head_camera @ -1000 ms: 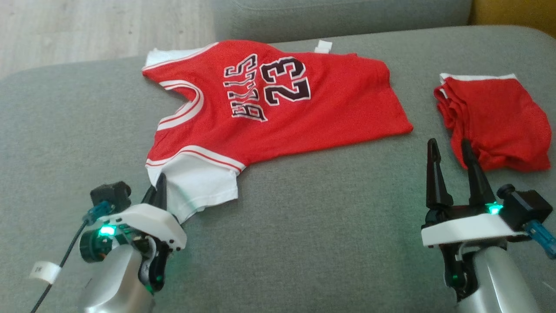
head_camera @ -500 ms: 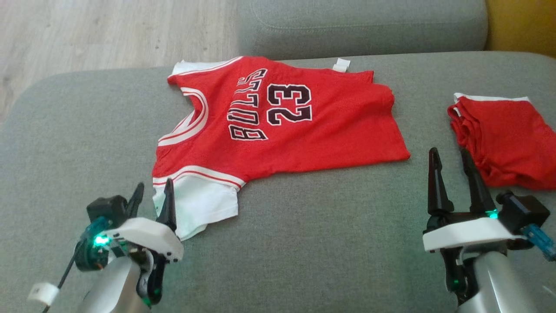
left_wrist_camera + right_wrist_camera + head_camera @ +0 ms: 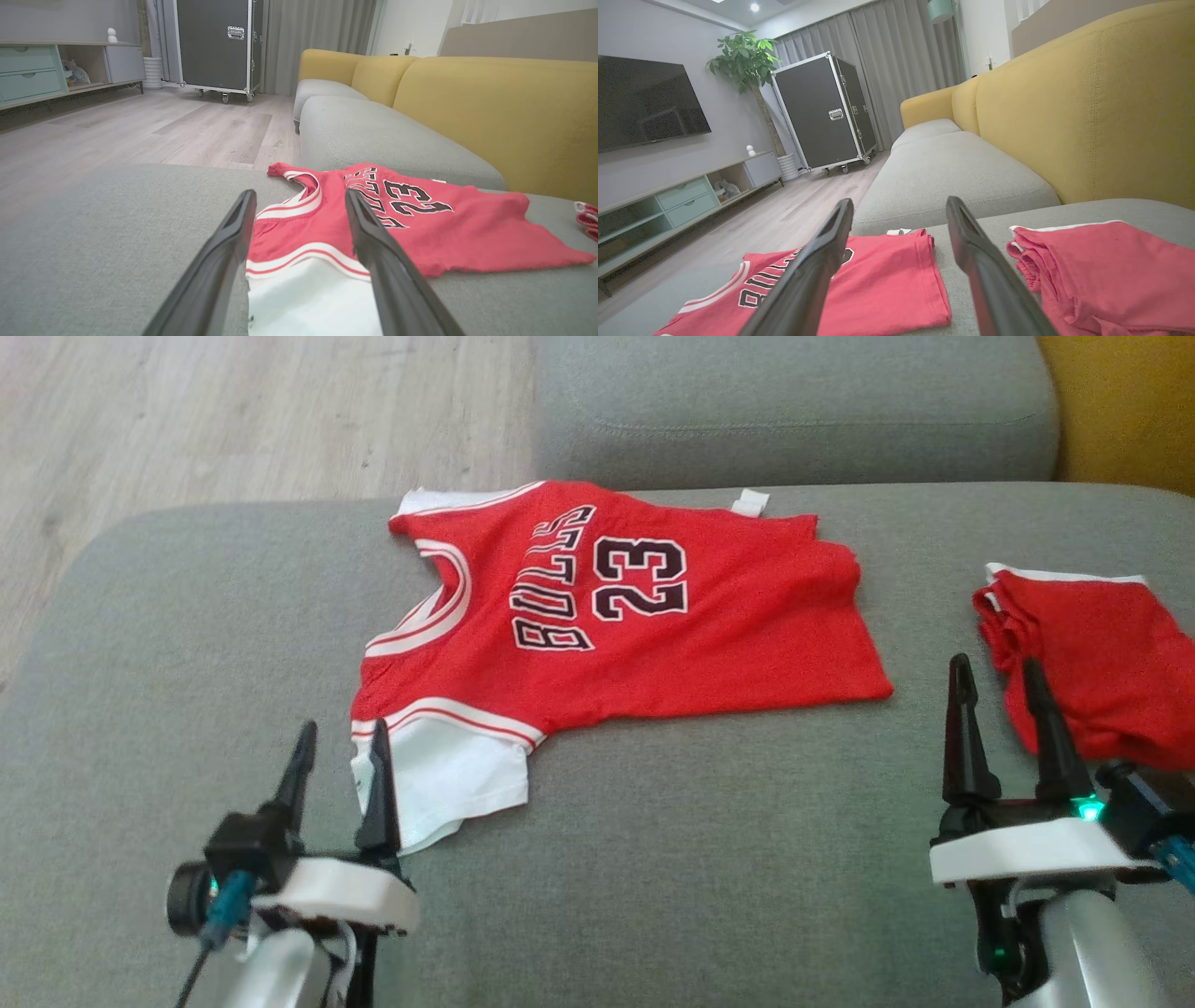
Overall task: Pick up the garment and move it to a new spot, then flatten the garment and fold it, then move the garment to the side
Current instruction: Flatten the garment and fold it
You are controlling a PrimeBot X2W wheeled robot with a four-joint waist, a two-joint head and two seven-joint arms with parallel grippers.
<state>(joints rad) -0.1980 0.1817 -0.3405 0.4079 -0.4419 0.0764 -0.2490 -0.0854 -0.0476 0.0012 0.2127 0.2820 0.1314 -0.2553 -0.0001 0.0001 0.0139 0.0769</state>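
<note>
The garment is a red jersey with "BULLS 23" and white sleeves, spread on the grey sofa cushion. Its near white sleeve lies flat by my left gripper. That gripper is open with nothing in it, and its right finger overlaps the sleeve's edge. In the left wrist view the left gripper frames the sleeve and the garment beyond. My right gripper stands open and empty past the jersey's hem, which the right wrist view shows between and left of its fingers.
A folded red garment with white trim lies at the right of the cushion, just beside my right gripper. A second grey cushion sits behind, the yellow backrest at far right. Wooden floor lies past the cushion's left edge.
My left gripper has opened and let go of the white sleeve, which now lies flat. Its fingers now point forward. The camera has shifted, so the whole scene sits lower in the picture.
</note>
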